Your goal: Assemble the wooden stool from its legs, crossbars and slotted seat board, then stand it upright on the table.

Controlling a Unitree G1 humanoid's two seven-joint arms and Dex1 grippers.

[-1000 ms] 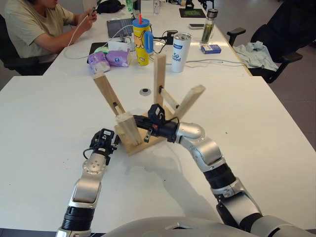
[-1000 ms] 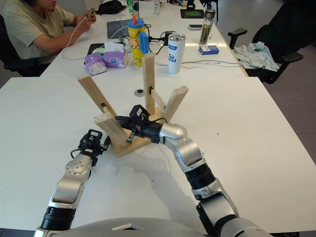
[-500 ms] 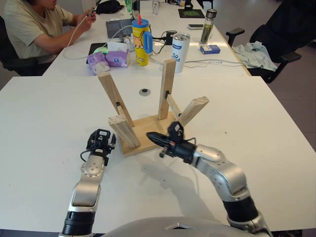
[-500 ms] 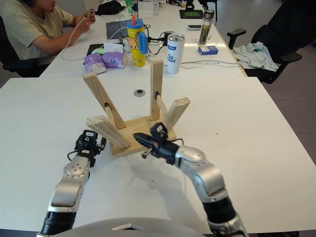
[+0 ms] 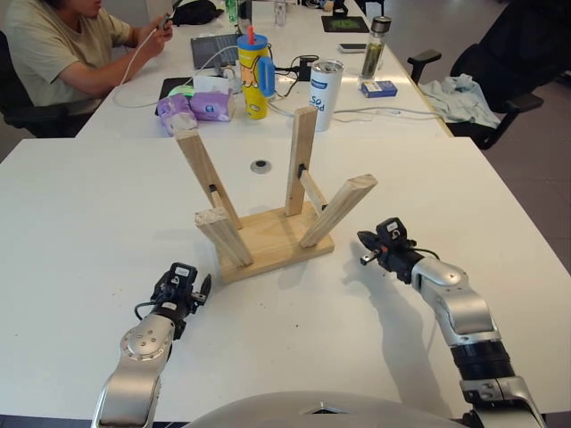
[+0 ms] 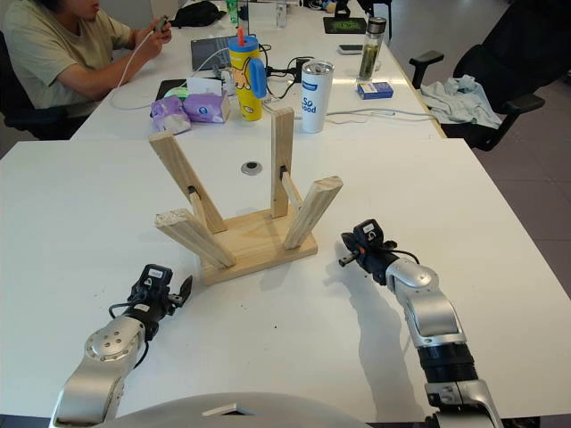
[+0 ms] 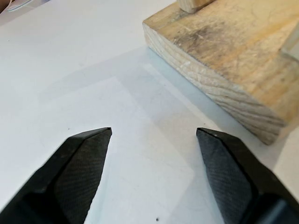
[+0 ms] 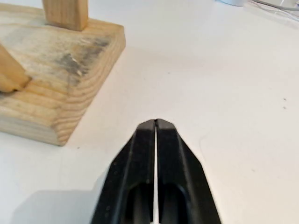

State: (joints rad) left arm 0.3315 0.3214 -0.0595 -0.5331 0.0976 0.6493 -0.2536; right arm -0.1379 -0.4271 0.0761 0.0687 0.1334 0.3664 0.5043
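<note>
White tables (image 5: 80, 223), black office chair (image 5: 526, 53) behind.

Stool (image 5: 268, 214): pale raw wood, upside down. Seat board (image 5: 268, 239) flat on the table, just ahead of the left gripper (image 7: 154, 132) and not touching it. The board's other near corner is near the right gripper (image 8: 155, 123), also apart. Four legs (image 5: 203, 174) stand up from the board, splayed outward. One thin crossbar (image 5: 312, 190) joins the two legs on the right gripper's side.
</note>
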